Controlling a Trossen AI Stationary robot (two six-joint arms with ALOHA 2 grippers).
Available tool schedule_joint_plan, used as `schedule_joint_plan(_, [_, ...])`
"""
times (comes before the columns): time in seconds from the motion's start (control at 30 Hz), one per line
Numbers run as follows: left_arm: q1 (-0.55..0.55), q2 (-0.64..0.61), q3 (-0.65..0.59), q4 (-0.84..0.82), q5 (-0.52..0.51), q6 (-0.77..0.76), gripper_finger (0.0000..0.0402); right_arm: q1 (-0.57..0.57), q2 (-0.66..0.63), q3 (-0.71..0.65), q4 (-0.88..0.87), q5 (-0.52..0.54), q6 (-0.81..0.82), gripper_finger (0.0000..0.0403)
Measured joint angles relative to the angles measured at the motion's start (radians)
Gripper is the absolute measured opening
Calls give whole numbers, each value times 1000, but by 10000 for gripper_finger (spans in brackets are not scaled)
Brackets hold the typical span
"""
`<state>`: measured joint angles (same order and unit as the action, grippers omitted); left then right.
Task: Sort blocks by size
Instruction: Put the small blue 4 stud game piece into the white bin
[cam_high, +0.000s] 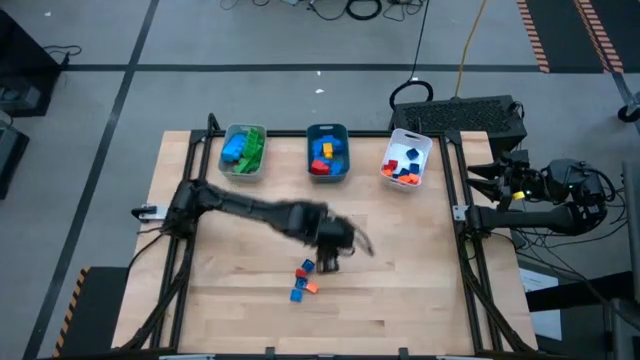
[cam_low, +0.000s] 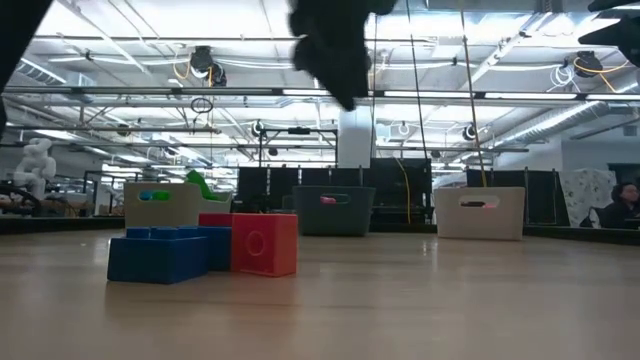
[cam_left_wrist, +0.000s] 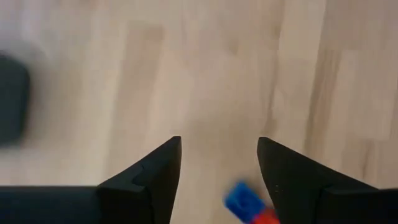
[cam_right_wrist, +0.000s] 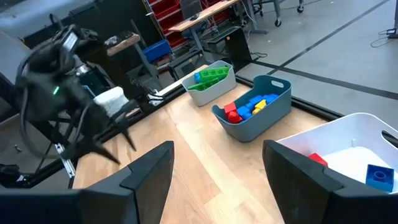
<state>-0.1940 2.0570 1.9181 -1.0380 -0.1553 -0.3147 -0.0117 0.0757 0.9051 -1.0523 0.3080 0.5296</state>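
Overhead, my left arm stretches across the pale wooden worktop (cam_high: 400, 300) toward its middle, blurred, with my left pincer (cam_high: 328, 262) hanging just behind a small cluster of loose blocks (cam_high: 303, 280) near the front edge. From the wrist camera its two dark fingers (cam_left_wrist: 155, 174) stand apart with bare wood between them and nothing held; a blue block (cam_left_wrist: 241, 200) with a red one touching it shows close to one fingertip. At worktop height, the cluster reads as a low blue brick (cam_low: 158, 256) beside a red-orange cube (cam_low: 264, 243), both resting flat on the wood, and my pincer is a dark blur above them, clear of the surface.

My right arm waits off the right edge of the worktop, its right pincer (cam_right_wrist: 217, 180) spread wide and empty (it points across toward the trays).

Along the back edge stand three trays in a row, apart from each other: a grey tray (cam_high: 228, 165) on the left holding green and blue blocks, a teal tray (cam_high: 310, 165) in the middle holding blue, yellow and red blocks, and a white tray (cam_high: 425, 150) on the right holding small red, orange and blue blocks
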Motion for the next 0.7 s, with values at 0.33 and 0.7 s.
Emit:
schedule_joint_plan(0.33, [-181, 2, -128, -51, -58, -399, 212, 0, 0, 0, 0, 0, -1, 238])
schedule_joint_plan(0.7, [-153, 1, -260, -40, -14, -788, 277, 0, 0, 0, 0, 0, -2, 238])
